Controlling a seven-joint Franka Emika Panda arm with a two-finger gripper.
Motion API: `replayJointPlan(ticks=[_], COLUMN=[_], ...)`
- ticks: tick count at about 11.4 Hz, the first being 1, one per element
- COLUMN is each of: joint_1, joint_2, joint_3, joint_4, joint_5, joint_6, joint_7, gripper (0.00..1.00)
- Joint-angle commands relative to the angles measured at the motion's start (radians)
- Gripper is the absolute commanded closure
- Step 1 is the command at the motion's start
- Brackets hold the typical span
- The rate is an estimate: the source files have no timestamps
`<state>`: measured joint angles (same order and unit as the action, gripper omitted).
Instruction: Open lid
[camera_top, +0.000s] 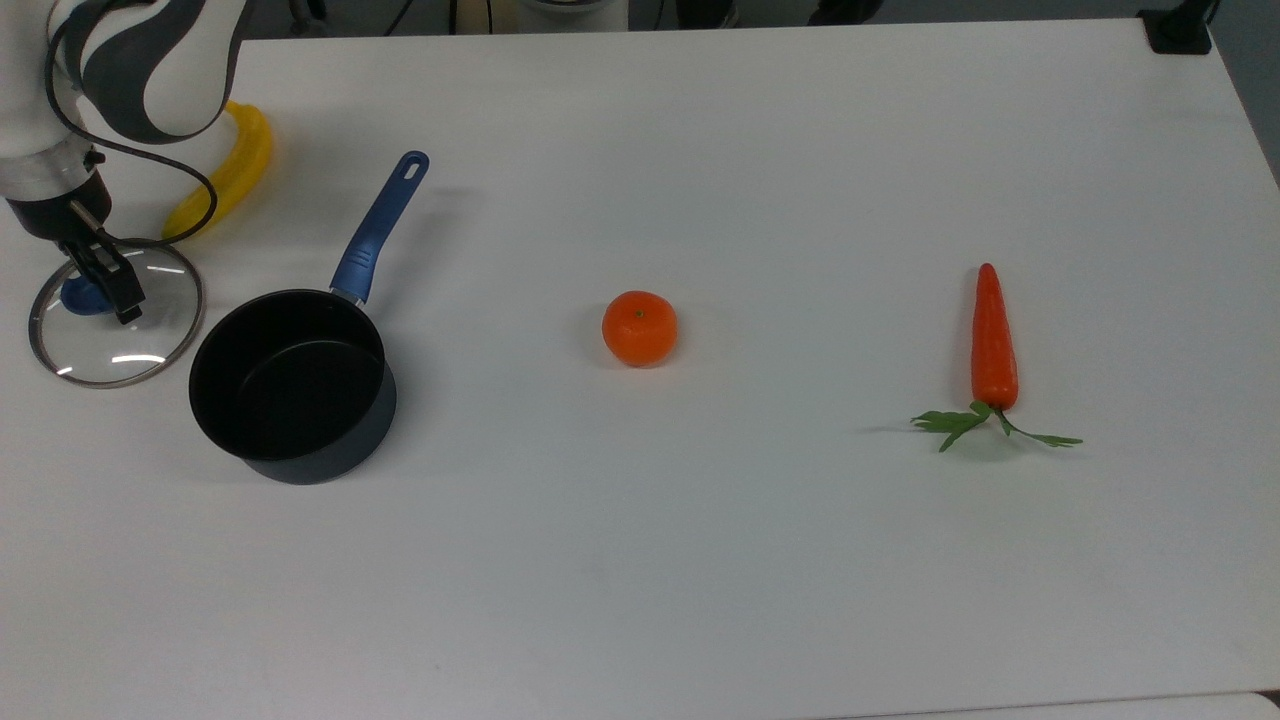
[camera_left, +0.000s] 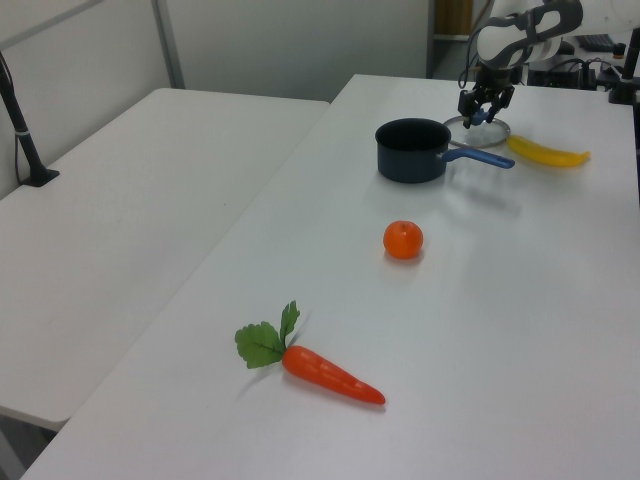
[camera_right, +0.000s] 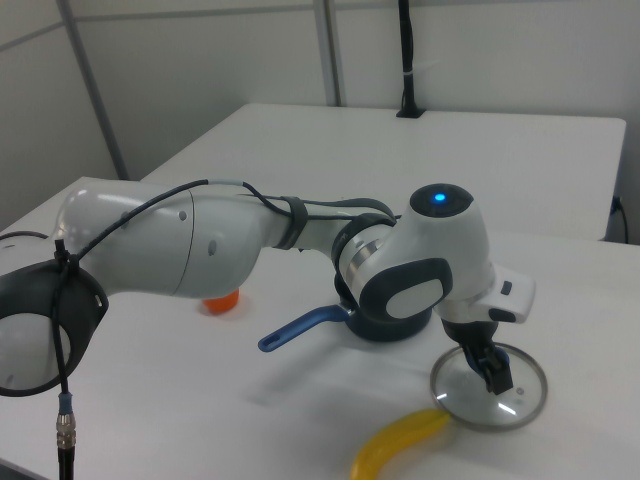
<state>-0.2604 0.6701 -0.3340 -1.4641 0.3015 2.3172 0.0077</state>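
Observation:
The lid (camera_top: 135, 345), a clear glass disc with a metal rim, is at the top view's far left, beside the open dark saucepan (camera_top: 290, 385) and off it. My gripper (camera_top: 100, 290) comes down on the lid's blue knob (camera_top: 78, 297) and is opening around it. In the left view the gripper (camera_left: 484, 108) stands over the lid (camera_left: 478, 128) behind the saucepan (camera_left: 412, 150). The right view has the gripper (camera_right: 492, 372) over the lid (camera_right: 520, 388). I cannot tell whether the lid rests on the table or hangs just above it.
A yellow banana (camera_top: 245, 160) lies behind the lid, partly under my arm. The saucepan's blue handle (camera_top: 380, 225) points toward the table's far side. An orange (camera_top: 639, 328) sits mid-table and a carrot (camera_top: 993, 345) with green leaves lies further to the top view's right.

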Motion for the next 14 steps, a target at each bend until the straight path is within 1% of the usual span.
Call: replayJointPlan(ticks=[1,2,4,5,7,8,9,11,12,13,14], joint_1=[0.015,0.009,0.018,0.023,0.068,0.09,0.105,0.107,0.115,0.151,0.2], joint_2=[-0.015,-0.044,-0.107,-0.154,-0.226,-0.262,-0.3,-0.369,-0.418,-0.443,-0.464], joint_3=[-0.002,-0.002,-0.005,-0.003,-0.002,0.013,0.054,0.171,0.25,0.274,0.276], joint_4=[-0.039,-0.041,-0.027,-0.028,-0.027,-0.027,-0.027,-0.015,-0.018,-0.022,-0.027], joint_5=[-0.016,-0.016,-0.022,-0.057,-0.128,-0.154,-0.182,-0.249,-0.292,-0.292,-0.289], joint_6=[0.016,0.005,-0.121,-0.174,-0.289,-0.344,-0.413,-0.565,-0.641,-0.701,-0.743], joint_7=[-0.012,-0.011,0.009,0.035,0.109,0.123,0.127,0.15,0.15,0.15,0.149], gripper=[0.17,0.12,0.08,0.05,0.01,0.0,0.0,0.0,0.0,0.0,0.0])
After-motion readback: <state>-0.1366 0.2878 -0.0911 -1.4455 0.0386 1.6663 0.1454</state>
